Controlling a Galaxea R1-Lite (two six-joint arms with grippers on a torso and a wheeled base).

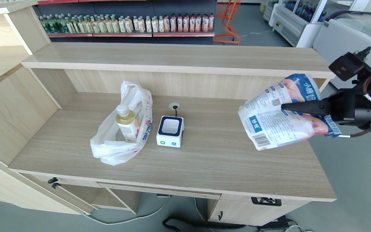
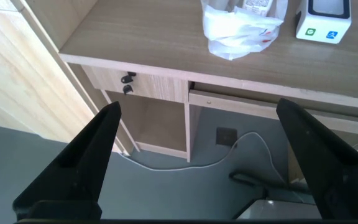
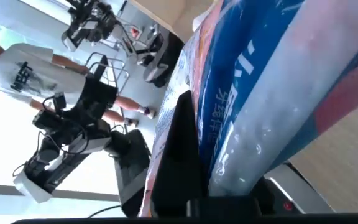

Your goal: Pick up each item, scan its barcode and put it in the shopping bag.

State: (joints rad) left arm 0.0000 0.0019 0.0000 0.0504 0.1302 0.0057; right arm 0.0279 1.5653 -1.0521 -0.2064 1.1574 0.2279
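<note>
My right gripper [image 1: 285, 108] is shut on a blue and white food pouch [image 1: 280, 112], held in the air above the counter's right end, barcode side facing me. Close up, the pouch [image 3: 278, 93] presses against a black finger [image 3: 182, 155]. A white barcode scanner [image 1: 170, 130] with a dark window stands mid-counter. Left of it slumps a white plastic shopping bag [image 1: 108, 148] holding an upright tea bottle [image 1: 127, 123]. My left gripper [image 2: 201, 162] hangs open in front of the counter's front edge, with the bag [image 2: 238, 31] and scanner [image 2: 323, 18] beyond it.
The wooden counter [image 1: 204, 161] has a raised back ledge [image 1: 172, 58] and a side wall at the left. A cable hole [image 1: 174, 105] sits behind the scanner. Drawers and cables lie under the counter [image 2: 166, 87]. Shelves of bottles [image 1: 127, 24] stand far behind.
</note>
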